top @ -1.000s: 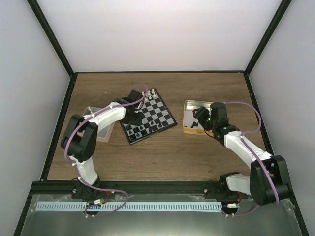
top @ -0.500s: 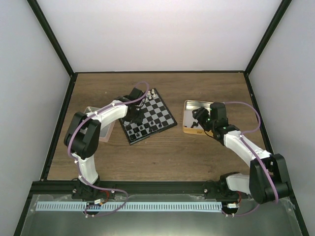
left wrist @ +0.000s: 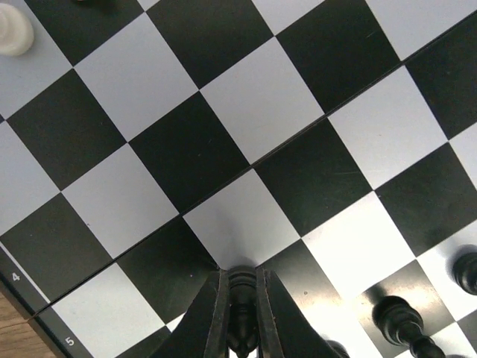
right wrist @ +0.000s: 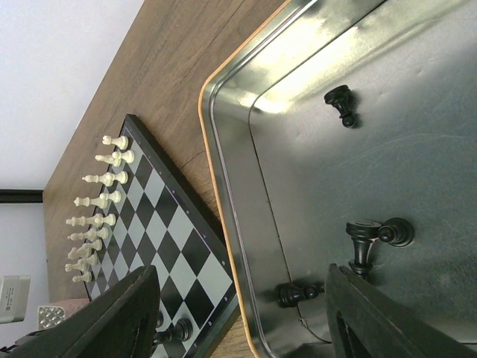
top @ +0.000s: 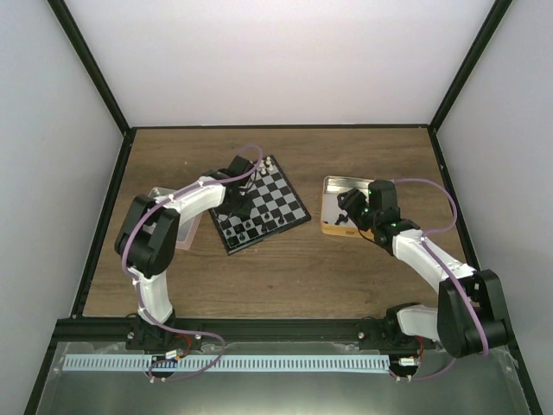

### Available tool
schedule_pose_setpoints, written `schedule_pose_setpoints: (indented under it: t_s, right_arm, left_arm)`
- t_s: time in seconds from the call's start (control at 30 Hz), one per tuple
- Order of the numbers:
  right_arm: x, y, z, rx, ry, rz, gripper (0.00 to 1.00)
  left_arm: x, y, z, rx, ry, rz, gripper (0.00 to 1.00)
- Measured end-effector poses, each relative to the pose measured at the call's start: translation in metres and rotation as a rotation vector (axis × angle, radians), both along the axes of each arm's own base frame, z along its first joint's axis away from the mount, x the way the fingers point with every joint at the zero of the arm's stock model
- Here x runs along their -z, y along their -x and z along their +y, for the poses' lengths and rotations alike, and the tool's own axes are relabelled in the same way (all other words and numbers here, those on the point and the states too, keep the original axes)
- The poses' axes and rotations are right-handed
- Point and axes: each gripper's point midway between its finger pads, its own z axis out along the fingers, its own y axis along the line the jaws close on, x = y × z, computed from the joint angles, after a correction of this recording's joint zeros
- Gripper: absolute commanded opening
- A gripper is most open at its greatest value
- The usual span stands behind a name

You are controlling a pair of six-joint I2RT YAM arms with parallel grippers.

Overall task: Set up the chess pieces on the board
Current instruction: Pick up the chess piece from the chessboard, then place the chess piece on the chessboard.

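— Where is the board?
— The board [top: 275, 197] lies askew on the table [top: 346, 268], left of centre. White chess pieces [right wrist: 95, 212] line its far edge, and a few black chess pieces [left wrist: 399, 319] stand at the near one.
— And the left gripper?
— The left gripper [left wrist: 240, 280] is low over the squares, pinched on a black piece [left wrist: 241, 306]. I cannot tell whether its base touches the board.
— The right?
— The right gripper [right wrist: 242, 298] hangs spread wide over the metal tin [right wrist: 223, 149], beside the board, where several loose black pieces [right wrist: 341, 102] lie.
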Motion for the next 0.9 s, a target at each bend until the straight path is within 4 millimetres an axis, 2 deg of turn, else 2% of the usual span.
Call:
schedule_pose_setpoints:
  t_s: [0.1, 0.23, 0.37, 0.47, 0.67, 0.9]
  right_arm:
    - [0.0, 0.0, 0.0, -0.002, 0.002, -0.001, 0.62]
    - [0.0, 0.0, 0.0, -0.001, 0.003, -0.001, 0.62]
    - [0.001, 0.0, 0.0, -0.001, 0.003, 0.001, 0.62]
    - [0.002, 0.0, 0.0, -0.001, 0.004, 0.005, 0.62]
    - [0.003, 0.0, 0.0, -0.002, 0.004, 0.008, 0.62]
    - [0.004, 0.0, 0.0, -0.002, 0.005, 0.01, 0.62]
  left_arm:
    - [-0.004, 0.0, -0.002, 0.007, 0.01, -0.007, 0.04]
    - [-0.025, 0.004, -0.01, 0.037, 0.037, -0.042, 0.04]
    - [-0.052, 0.017, -0.029, 0.098, 0.067, -0.087, 0.04]
    - [-0.061, 0.033, -0.041, 0.145, 0.088, -0.091, 0.04]
    - [-0.037, 0.065, -0.038, 0.183, 0.048, -0.005, 0.04]
    - [-0.025, 0.071, -0.038, 0.19, 0.043, 0.025, 0.05]
